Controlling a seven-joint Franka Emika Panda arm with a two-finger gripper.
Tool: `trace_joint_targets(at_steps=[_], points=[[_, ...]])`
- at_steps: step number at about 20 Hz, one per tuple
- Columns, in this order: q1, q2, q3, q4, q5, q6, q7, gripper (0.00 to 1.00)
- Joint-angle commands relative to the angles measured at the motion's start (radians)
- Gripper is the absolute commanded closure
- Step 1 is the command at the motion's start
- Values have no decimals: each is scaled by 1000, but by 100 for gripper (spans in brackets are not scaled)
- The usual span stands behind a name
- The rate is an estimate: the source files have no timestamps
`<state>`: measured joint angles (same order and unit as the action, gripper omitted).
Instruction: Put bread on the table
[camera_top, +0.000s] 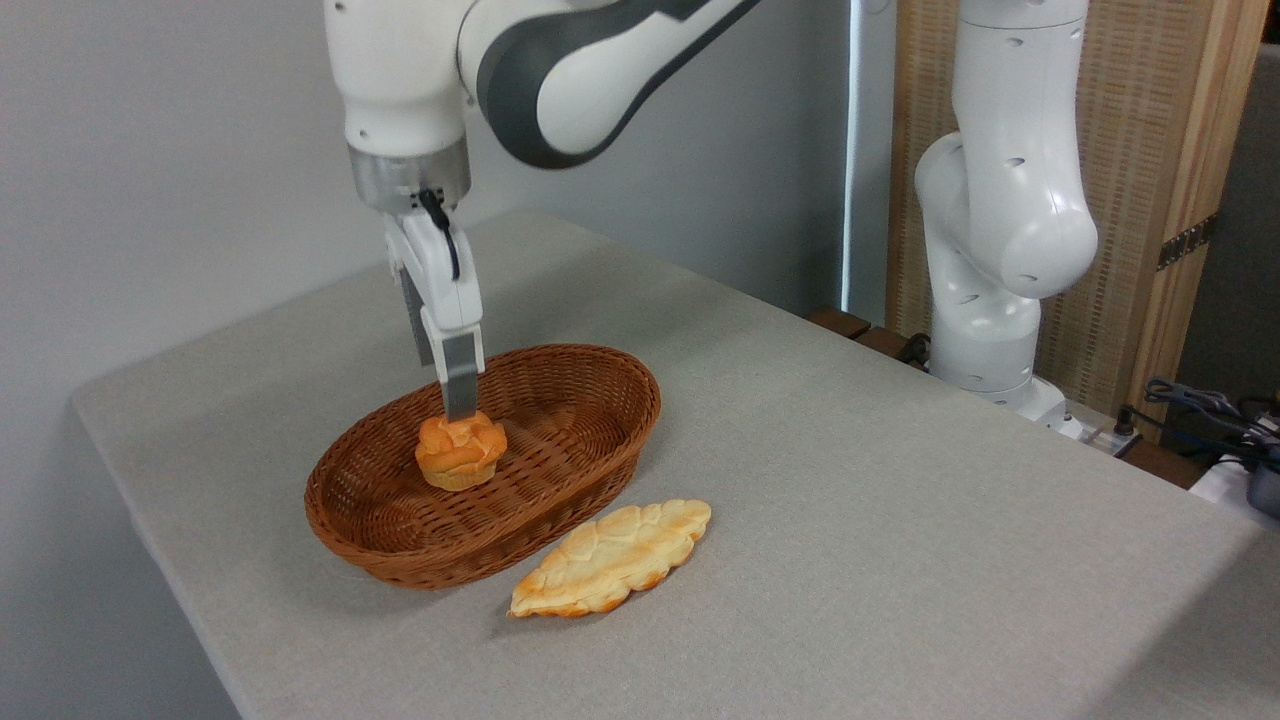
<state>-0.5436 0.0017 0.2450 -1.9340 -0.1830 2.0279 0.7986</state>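
Gripper (460, 408) tips meet bread (461, 452) in basket (560, 505); jaws open.

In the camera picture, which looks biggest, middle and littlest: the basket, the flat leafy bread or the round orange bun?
1. Basket, by far the largest.
2. Flat leaf-shaped bread, clearly smaller though nearer the camera.
3. Round orange bun, smallest, sitting inside the basket.

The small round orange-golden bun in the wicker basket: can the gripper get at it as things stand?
Probably yes. The gripper is directly above the small round orange-golden bun, its tip at the bun's top. The brown oval wicker basket is open-topped and holds nothing else. The jaws are open.
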Motion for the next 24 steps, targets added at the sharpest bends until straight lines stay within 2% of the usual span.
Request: trace_joint_targets(at_steps=[1, 5, 10, 15, 18, 21, 23, 24], points=[[-12, 9, 13, -23, -9, 32, -6, 0], [-16, 23, 13, -65, -6, 90, 1, 0], [-10, 43, 14, -77, -3, 101, 5, 0], [-10, 52, 13, -89, 31, 101, 5, 0], [-12, 60, 13, -91, 31, 100, 5, 3], [-13, 67, 13, -91, 31, 100, 5, 12], [-15, 69, 13, -91, 33, 100, 4, 31], [-15, 67, 13, -91, 31, 100, 5, 45]])
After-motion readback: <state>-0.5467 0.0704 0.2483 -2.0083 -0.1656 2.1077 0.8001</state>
